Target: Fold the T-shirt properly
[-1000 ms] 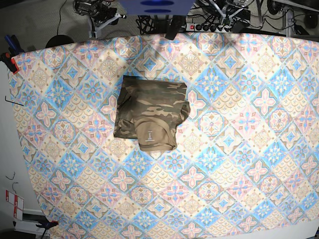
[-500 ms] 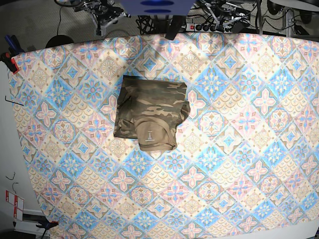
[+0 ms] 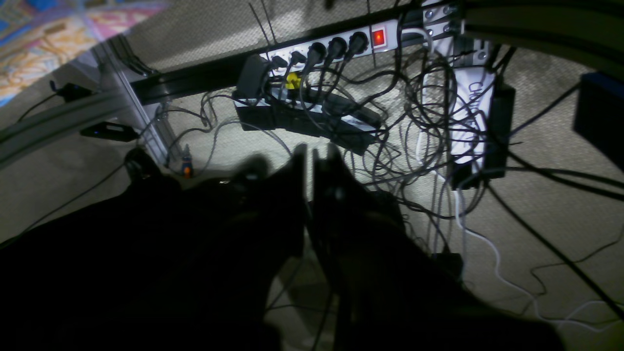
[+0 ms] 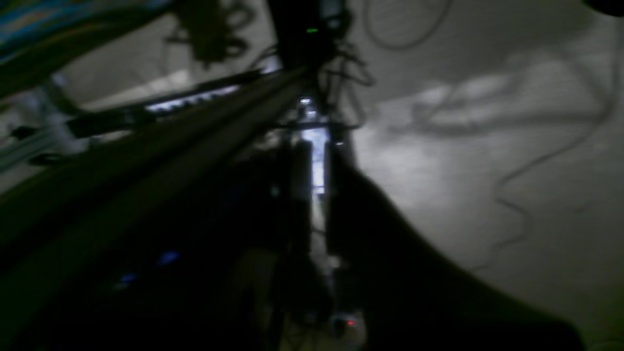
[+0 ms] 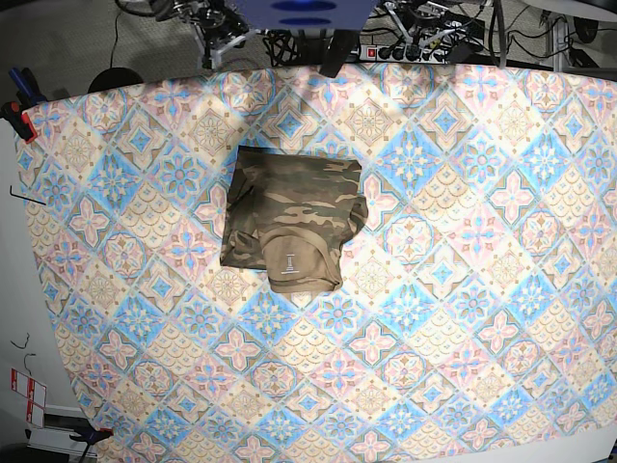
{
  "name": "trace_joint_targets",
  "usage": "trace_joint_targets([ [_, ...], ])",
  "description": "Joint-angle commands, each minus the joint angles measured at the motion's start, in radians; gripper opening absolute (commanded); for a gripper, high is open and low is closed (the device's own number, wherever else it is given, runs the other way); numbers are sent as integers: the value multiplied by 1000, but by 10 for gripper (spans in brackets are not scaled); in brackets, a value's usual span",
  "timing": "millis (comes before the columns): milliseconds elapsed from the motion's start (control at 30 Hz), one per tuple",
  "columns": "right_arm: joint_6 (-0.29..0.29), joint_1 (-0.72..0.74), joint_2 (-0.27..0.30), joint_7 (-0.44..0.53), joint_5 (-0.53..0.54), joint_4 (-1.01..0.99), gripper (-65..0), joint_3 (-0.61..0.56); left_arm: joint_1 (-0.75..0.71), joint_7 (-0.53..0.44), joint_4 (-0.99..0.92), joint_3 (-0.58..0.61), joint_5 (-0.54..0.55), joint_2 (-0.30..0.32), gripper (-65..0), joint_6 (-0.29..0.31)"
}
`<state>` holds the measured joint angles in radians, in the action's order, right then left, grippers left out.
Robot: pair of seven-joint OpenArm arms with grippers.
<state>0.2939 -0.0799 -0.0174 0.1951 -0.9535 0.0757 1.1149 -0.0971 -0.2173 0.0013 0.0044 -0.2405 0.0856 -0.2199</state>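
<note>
The camouflage T-shirt [image 5: 294, 217] lies folded into a compact rough rectangle on the patterned tablecloth [image 5: 463, 289], slightly left of the table's middle. Its neck with a small pale label [image 5: 290, 261] faces the near side. Neither gripper is near it. Both arms are drawn back behind the table's far edge, with parts of them showing at the top left [image 5: 214, 24] and top right [image 5: 424, 21]. In the left wrist view my left gripper [image 3: 314, 153] hangs shut and empty over floor cables. The right gripper [image 4: 316, 146] is dark and blurred, with its fingers close together and nothing between them.
A power strip [image 3: 336, 46] and tangled cables lie on the floor behind the table, with frame rails [image 3: 58, 122] beside them. A red clamp [image 5: 17, 118] holds the cloth at the far left corner. Grey floor borders the table's left edge [image 5: 14, 289].
Arm parts at the table's back edge have shifted slightly. The T-shirt lies exactly as before.
</note>
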Motion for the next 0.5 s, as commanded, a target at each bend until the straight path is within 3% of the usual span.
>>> trace_joint_targets([
  [0, 8, -2, -2, 7, 3, -1, -603, 3, 9, -4, -1, -1, -4, 23, -650, -9],
  [467, 8, 25, -5, 5, -3, 3, -603, -3, 79, -6, -1, -5, 2, 3, -650, -9],
])
